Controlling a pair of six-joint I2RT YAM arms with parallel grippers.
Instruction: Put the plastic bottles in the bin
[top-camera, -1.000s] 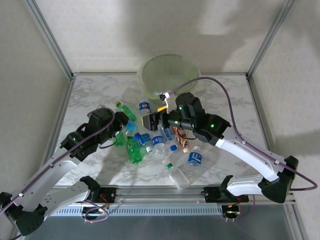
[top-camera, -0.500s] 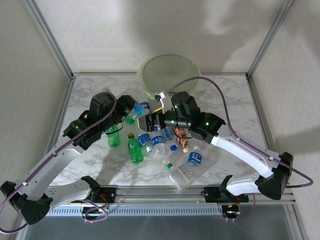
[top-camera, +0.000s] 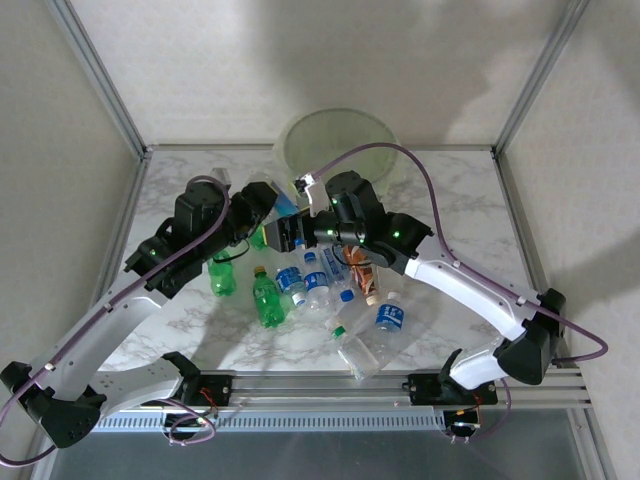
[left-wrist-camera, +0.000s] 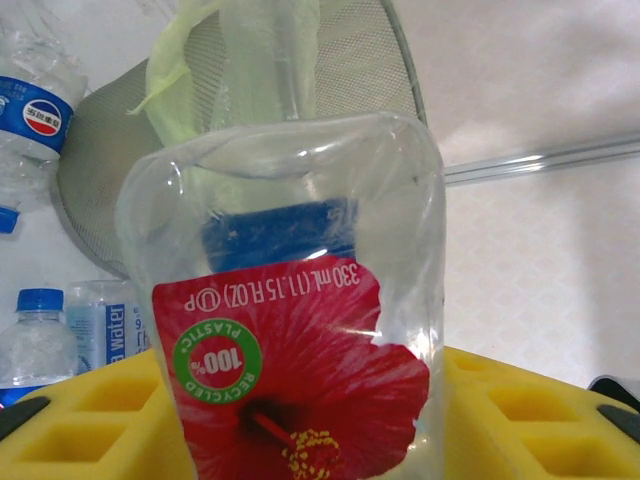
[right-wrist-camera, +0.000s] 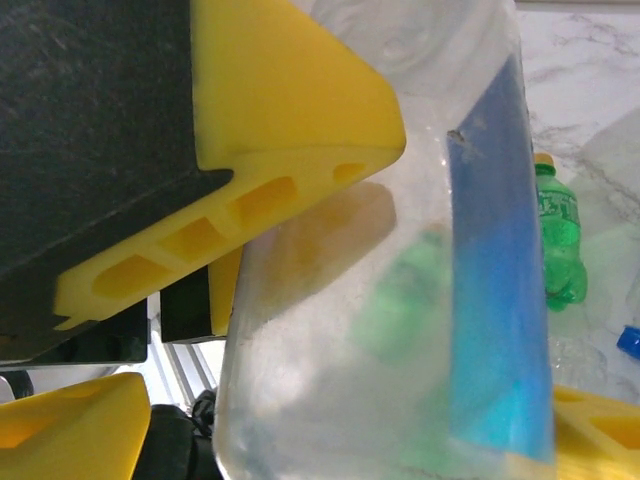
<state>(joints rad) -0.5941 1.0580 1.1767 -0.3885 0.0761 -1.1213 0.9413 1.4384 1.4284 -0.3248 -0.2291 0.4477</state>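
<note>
Clear bottle (left-wrist-camera: 300, 250) — up in left gripper (left-wrist-camera: 300, 410) — now nearer bin (top-camera: 340, 135).

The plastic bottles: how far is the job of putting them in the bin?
Done: nothing; the round grey bin with pale green liner looks empty from above. In hand: the left claw grips a clear plastic bottle with a red flower label. Left: the cluster of clear and green bottles on the marble table.

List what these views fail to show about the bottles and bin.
- Right wrist: clear bottle too close and blurred; label unreadable, hold by right gripper unclear.
- Left wrist: hibiscus-label bottle in the left gripper hides most of the bin.
- Top: the right arm covers part of the bottle pile.
</note>
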